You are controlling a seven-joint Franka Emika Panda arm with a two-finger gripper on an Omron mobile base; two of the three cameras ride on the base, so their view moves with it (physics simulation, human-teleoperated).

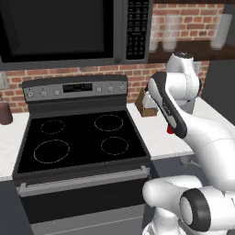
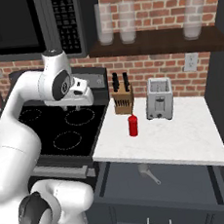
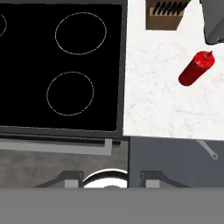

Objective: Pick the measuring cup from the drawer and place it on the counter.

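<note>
- Left base view: taken from behind the arm on its left, aimed forward and down at the stovetop (image 1: 82,135), with the counter (image 1: 158,133) at right partly blocked by the arm.
- Right base view: taken from behind on the right, set about as far back as the left one; the counter (image 2: 161,138) and the open drawer (image 2: 161,184) are covered.
- Hand view: aimed straight down from above, fairly close, over the stovetop (image 3: 61,65) edge and counter (image 3: 162,100).
- Shared by all three views: stovetop, counter, red bottle (image 3: 196,69).
</note>
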